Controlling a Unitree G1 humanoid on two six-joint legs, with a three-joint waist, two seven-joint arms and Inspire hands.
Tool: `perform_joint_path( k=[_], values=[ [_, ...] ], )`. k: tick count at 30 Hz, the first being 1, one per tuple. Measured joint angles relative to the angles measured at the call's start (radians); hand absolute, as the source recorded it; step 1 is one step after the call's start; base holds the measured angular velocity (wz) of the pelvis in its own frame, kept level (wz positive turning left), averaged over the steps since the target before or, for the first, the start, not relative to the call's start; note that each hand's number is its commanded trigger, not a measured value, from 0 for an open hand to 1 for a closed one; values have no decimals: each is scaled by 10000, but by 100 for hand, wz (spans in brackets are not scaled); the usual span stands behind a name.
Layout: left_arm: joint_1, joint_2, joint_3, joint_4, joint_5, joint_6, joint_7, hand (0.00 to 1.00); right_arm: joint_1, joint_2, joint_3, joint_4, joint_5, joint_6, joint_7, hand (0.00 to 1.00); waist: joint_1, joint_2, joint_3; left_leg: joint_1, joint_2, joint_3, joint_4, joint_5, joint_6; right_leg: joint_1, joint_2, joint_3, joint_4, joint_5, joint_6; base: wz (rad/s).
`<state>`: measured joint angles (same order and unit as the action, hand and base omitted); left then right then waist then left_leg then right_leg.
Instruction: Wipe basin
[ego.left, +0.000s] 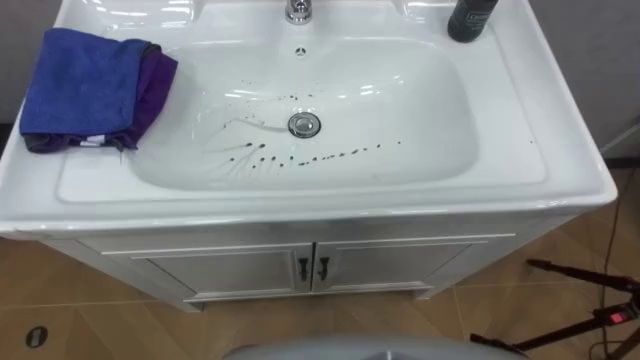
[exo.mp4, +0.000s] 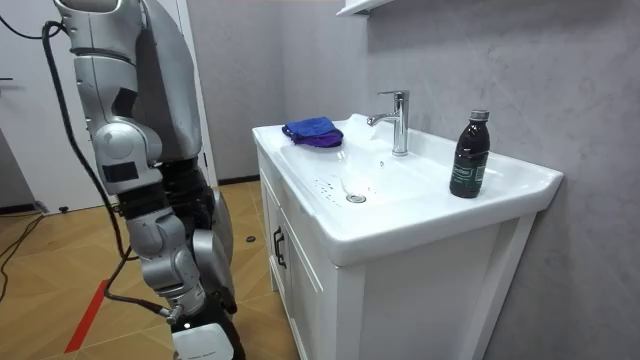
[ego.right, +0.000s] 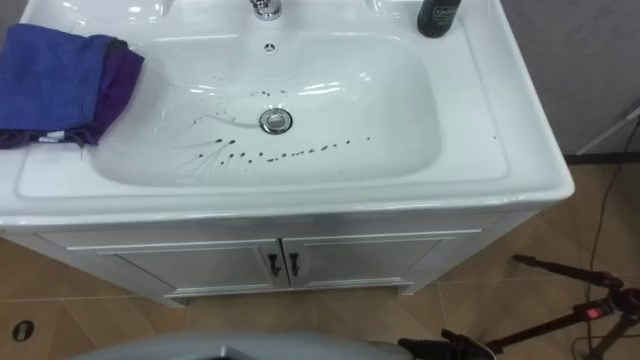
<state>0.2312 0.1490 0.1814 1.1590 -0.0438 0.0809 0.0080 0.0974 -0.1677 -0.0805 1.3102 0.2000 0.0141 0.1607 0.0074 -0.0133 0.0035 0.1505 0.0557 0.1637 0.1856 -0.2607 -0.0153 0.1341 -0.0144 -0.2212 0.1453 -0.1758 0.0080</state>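
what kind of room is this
Most likely a bathroom or washroom: a white basin with a chrome tap sits on a cabinet with two doors, and a blue cloth lies on the rim.

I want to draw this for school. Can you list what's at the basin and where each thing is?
basin: white, dark specks near the drain
cloth: blue and purple, folded on the left rim
bottle: dark, upright, back right
tap: back middle
doors: shut, under the basin
right robot hand: hangs low by the robot's side, away from the basin
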Motion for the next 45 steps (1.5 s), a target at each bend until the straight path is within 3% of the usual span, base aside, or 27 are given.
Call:
perform_joint_path(
  k=[14, 27, 32, 39, 45],
  values=[
    [-5, -10, -8, 25, 83, 67, -27, 0, 7, -35, -8, -20, -5, -13, -32, 0, -14, 72, 4, -39, -1, -26, -21, 0, 0, -73, 4, 32, 55, 0, 0, 0],
    [33, -16, 103, 34, 24, 70, -182, 0, 3, -21, -99, -52, -6, 9, 49, 0, 7, -6, 35, -63, 1, -34, -40, 0, 0, -84, 8, 36, 59, 0, 0, 0],
    [28, -15, 148, 23, -24, 213, 82, 0, 2, -8, -111, -31, -26, 160, 35, 0, 8, -67, 36, -12, -12, -31, -35, 0, 1, -46, -6, 18, 58, 0, 0, 0],
    [118, -25, 781, 33, -13, 467, 555, 0, 42, 31, -197, -259, -14, 533, 22, 0, 45, -118, 0, 121, -20, -98, 6, 0, 1, 113, -16, -11, -40, -5, 3, 2],
    [338, -13, 1044, 25, -26, 522, 1229, 0, 65, 22, -202, -307, -8, 545, 9, 0, 68, -70, -11, 97, -12, -149, -39, 0, 0, 116, 8, -25, -73, -15, -10, 1]
  ],
)
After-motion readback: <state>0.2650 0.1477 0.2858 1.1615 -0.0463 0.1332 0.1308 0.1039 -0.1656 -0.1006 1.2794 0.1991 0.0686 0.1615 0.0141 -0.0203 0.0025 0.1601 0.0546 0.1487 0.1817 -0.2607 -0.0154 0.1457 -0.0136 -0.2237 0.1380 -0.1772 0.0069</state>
